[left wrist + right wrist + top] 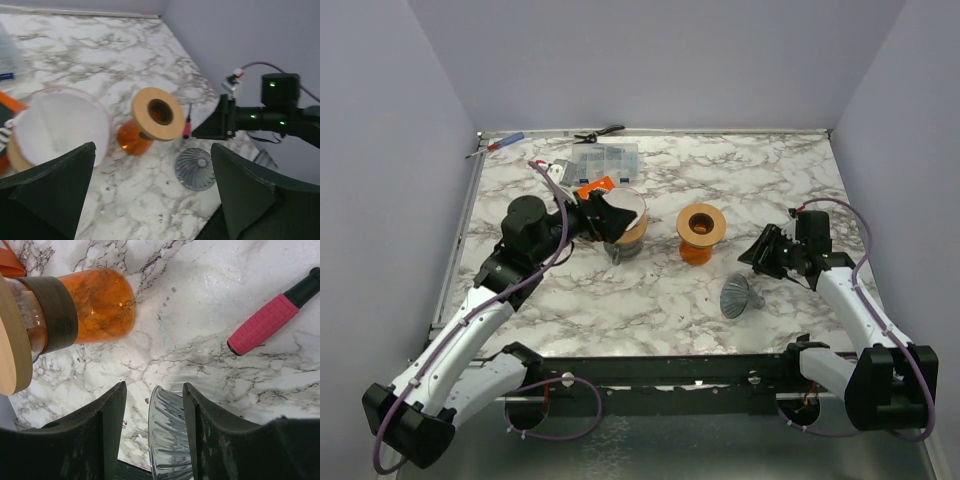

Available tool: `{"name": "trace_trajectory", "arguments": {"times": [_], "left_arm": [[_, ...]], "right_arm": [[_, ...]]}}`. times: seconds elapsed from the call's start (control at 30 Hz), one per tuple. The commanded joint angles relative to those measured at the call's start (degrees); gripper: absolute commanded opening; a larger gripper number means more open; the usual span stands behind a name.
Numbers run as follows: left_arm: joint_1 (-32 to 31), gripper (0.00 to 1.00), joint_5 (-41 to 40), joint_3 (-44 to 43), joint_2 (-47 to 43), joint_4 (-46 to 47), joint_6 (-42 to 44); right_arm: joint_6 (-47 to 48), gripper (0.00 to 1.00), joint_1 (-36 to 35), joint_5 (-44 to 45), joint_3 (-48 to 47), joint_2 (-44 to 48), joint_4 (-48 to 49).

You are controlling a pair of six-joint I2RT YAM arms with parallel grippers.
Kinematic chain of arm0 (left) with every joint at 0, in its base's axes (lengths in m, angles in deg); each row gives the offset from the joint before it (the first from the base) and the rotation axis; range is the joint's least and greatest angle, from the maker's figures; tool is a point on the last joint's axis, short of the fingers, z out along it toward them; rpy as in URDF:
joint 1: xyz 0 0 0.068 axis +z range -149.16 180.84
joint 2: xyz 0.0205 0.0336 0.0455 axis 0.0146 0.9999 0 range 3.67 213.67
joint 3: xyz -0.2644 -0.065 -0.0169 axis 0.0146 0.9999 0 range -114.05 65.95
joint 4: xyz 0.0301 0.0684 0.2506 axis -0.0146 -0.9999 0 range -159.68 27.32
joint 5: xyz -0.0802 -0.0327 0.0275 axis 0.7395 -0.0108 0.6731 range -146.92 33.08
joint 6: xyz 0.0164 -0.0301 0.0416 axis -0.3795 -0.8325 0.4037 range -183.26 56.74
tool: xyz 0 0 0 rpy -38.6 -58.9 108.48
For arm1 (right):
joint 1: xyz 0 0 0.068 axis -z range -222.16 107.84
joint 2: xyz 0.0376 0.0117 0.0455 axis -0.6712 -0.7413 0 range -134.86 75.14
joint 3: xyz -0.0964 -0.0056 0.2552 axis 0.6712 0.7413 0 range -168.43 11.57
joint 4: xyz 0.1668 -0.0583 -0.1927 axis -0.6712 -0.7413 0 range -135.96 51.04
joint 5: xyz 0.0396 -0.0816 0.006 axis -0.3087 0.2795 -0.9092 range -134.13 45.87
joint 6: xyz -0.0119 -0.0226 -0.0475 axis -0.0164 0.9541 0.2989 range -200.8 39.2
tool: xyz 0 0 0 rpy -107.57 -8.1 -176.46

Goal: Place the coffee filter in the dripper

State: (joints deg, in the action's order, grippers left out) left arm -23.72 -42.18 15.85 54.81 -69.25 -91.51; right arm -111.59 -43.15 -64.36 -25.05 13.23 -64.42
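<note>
Coffee filter (60, 125) rests in its holder (14, 159) just by the left gripper (152, 150), fingers spread wide seemingly to grasp it, while the fingers of the right gripper (154, 387) hang half-parted over the glass dripper (167, 440) lying unheld on the bench (200, 315).

**Both arms, seen from above and from the wrists.** Your left arm (470, 330) stretches forward from its base, its wrist turned to the right. Ahead of that wrist, the left tool (612, 215) has its jaws spread to their widest, with both fingers (50, 195) level. Your right arm (850, 300) folds inward. The right tool (760, 255) points leftward and tilts down, its jaws partly parted.
</note>
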Motion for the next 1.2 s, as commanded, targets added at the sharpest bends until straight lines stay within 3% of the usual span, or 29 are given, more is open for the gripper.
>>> {"name": "trace_trajectory", "arguments": {"times": [0.0, 0.1, 0.23, 0.4, 0.57, 0.87, 1.17], "left_arm": [[-10.7, 0.99, 1.3, 3.7, 0.5, 12.5, -7.3], [-19.6, 0.98, -2.5, 5.3, 4.1, 17.0, -7.7], [-31.2, 0.97, -8.8, 4.3, 13.3, 19.3, -5.1], [-40.0, 0.93, -10.1, 3.2, 25.6, 26.1, -0.8], [-42.0, 0.79, -6.4, 3.2, 35.2, 35.2, 1.5], [-42.9, 0.74, -4.8, 0.3, 47.2, 47.7, 4.9], [-43.6, 0.6, -0.3, -4.8, 58.6, 53.5, 1.8]], "right_arm": [[1.0, 0.54, 0.4, 2.1, -2.1, 0.1, -0.3], [1.4, 0.6, 0.4, 2.6, -2.8, -0.3, -0.9], [1.4, 0.82, 0.4, 3.1, -3.4, -0.6, -1.4], [0.5, 0.9, 0.5, 3.1, -3.1, -0.4, -1.4], [0.1, 0.91, 0.6, 3.0, -3.2, -0.8, -1.4], [0.0, 0.89, 0.6, 2.3, -3.2, -1.0, -1.3], [0.2, 0.89, 0.6, 2.6, -3.8, -1.1, -2.0]]}}
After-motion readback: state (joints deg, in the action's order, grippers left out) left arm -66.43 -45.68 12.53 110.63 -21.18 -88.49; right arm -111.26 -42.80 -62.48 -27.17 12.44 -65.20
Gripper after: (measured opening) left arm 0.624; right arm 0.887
